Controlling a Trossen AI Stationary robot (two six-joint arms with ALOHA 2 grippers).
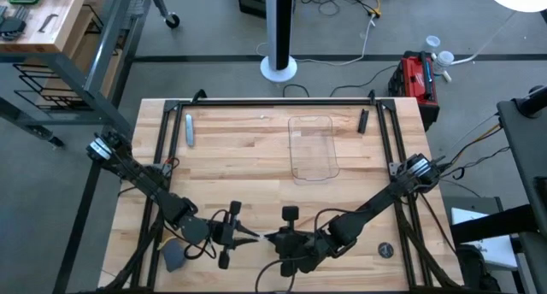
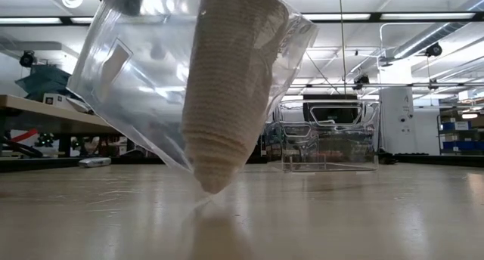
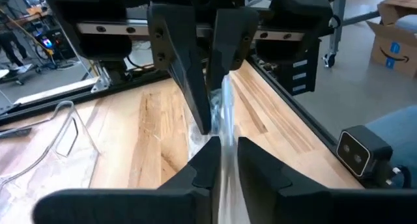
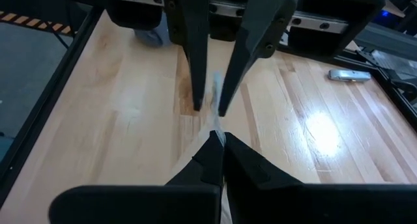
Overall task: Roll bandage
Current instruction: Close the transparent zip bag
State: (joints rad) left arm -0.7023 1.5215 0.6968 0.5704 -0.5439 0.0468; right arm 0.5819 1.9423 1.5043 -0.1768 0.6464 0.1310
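Both arms meet at the near edge of the table [image 1: 256,157], end effectors tip to tip over the front centre.

Left end effector [image 1: 253,237]: fingers nearly closed, pinching the clear plastic wrapper [image 2: 144,78] by one edge. In the left wrist view the film [image 3: 225,129] runs up between its two fingers [image 3: 202,162].

Right end effector [image 1: 272,238]: fingers pressed almost together on the same edge of the wrapper. In the right wrist view only a thin sliver of film [image 4: 217,129] shows at the tips [image 4: 212,146]; the left arm's fingers face it just beyond.

Bandage [image 2: 223,94]: a rolled beige-white cylinder, inside the wrapper, tilted with one end pointing down. The low view shows that lower end just above the table surface; can't tell if it touches. The wrapper hangs held off the table between the two end effectors.

Clear tray [image 1: 312,147]: sits on the table toward the far side, well apart from both end effectors. Looks empty in the high view.

Other items: a small silver-blue tool [image 1: 189,128] near the far left corner, a dark short object [image 1: 363,120] near the far right, and a round dark disc [image 1: 386,250] at front right.
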